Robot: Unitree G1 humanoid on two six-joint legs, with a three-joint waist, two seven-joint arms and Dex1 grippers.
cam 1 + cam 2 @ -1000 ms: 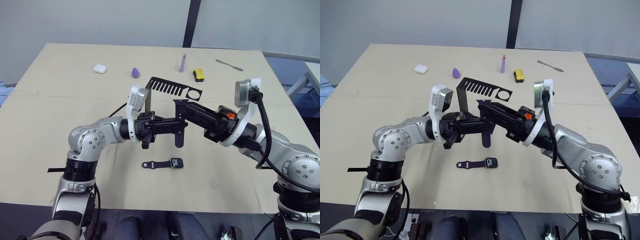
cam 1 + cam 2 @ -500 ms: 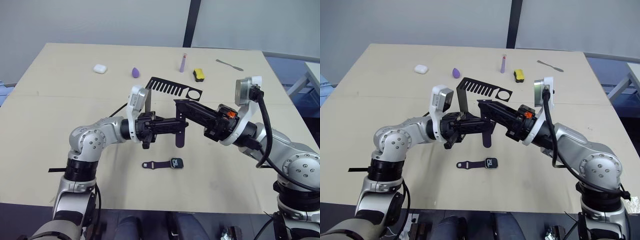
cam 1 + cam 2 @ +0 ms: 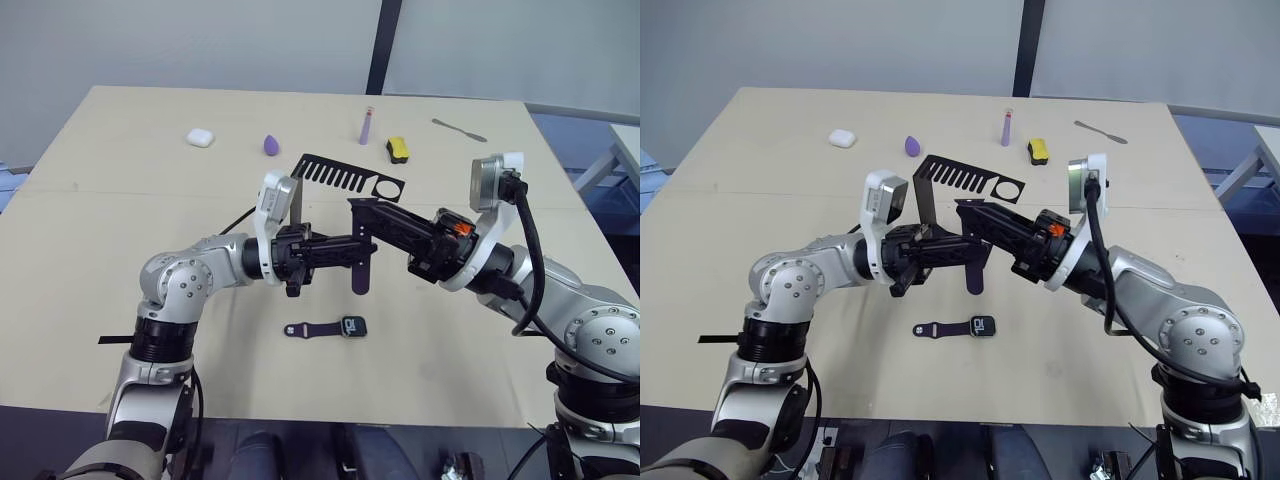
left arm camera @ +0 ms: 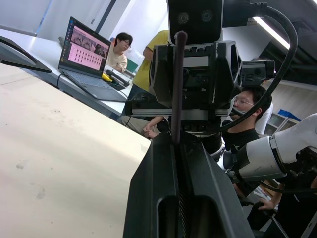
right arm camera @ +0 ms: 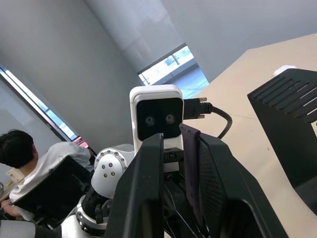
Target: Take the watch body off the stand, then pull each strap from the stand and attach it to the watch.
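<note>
A black strap [image 3: 359,272] hangs in the air between my two arms, above the table's middle. My left gripper [image 3: 368,249] is shut on it, and in the left wrist view the strap's edge [image 4: 177,84] rises from between the closed fingers. My right gripper [image 3: 358,210] is at the strap's top. Its fingers stand apart, and the strap [image 5: 191,168] lies against one of them. The watch body [image 3: 352,326] lies flat on the table below, with the other strap [image 3: 303,329] joined to it. The black stand [image 3: 350,178] stands just behind the grippers.
Along the far side of the table lie a white case [image 3: 200,138], a purple teardrop piece [image 3: 272,145], a purple tube [image 3: 365,126], a yellow-and-black block [image 3: 397,150] and a metal tool [image 3: 458,130]. People sit at a laptop [image 4: 86,49] beyond the table.
</note>
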